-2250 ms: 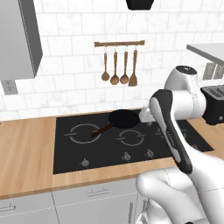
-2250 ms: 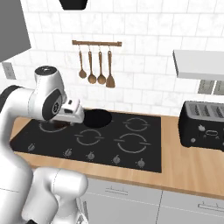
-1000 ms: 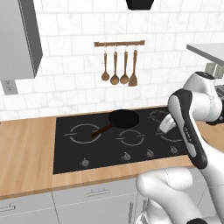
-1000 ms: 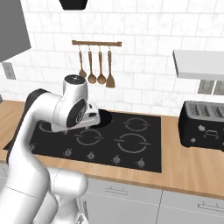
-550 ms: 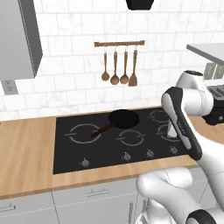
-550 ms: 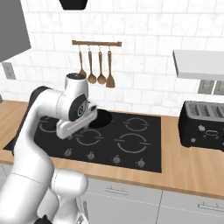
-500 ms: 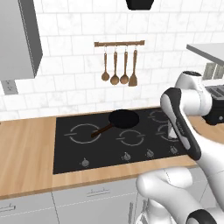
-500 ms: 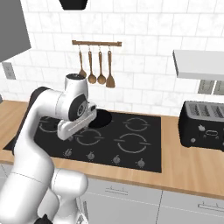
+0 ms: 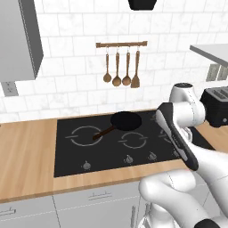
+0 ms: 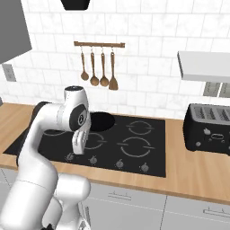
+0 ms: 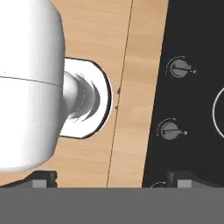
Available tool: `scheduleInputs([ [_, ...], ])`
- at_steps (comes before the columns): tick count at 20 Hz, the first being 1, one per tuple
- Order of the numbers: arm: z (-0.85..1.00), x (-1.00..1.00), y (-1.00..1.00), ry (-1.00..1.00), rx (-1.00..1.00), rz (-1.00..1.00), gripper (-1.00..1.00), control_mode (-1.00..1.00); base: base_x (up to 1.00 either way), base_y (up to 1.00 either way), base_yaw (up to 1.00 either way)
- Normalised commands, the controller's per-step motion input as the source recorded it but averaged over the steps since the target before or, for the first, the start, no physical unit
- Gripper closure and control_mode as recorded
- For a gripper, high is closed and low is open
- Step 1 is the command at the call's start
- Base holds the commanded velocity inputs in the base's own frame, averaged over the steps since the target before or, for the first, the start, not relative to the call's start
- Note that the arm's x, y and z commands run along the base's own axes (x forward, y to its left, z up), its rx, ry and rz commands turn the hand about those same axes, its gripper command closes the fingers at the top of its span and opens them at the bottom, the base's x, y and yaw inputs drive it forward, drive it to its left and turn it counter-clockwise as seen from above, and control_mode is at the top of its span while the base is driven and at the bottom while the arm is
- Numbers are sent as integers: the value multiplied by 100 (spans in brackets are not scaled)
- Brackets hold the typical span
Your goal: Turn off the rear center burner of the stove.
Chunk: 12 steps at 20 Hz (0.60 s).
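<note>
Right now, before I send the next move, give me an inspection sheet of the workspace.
Surface: wooden counter, bare at left.
Job's things: stove, knobs along its front; rear center burner under the frying pan.
Clutter: toaster at right.
Grippers: gripper wide open, over the stove's front edge, near two knobs.
Cables: nothing seen.
Surroundings: tiled wall, utensil rail with four utensils.

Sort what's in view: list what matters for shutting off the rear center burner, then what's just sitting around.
For the job:
stove
rear center burner, under the frying pan
knob row
gripper

Lying about:
toaster
hanging utensils
wooden counter
</note>
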Motion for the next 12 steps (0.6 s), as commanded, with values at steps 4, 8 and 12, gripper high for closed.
scheduleInputs([
  [4, -47, 0, -5, 0, -8, 67, -100, -100, 0, 0, 0],
  [8, -35, 16, 0, 0, -1, 64, -100, -100, 0, 0, 0],
  [12, -30, 27, 0, 0, 0, 62, -100, -100, 0, 0, 0],
])
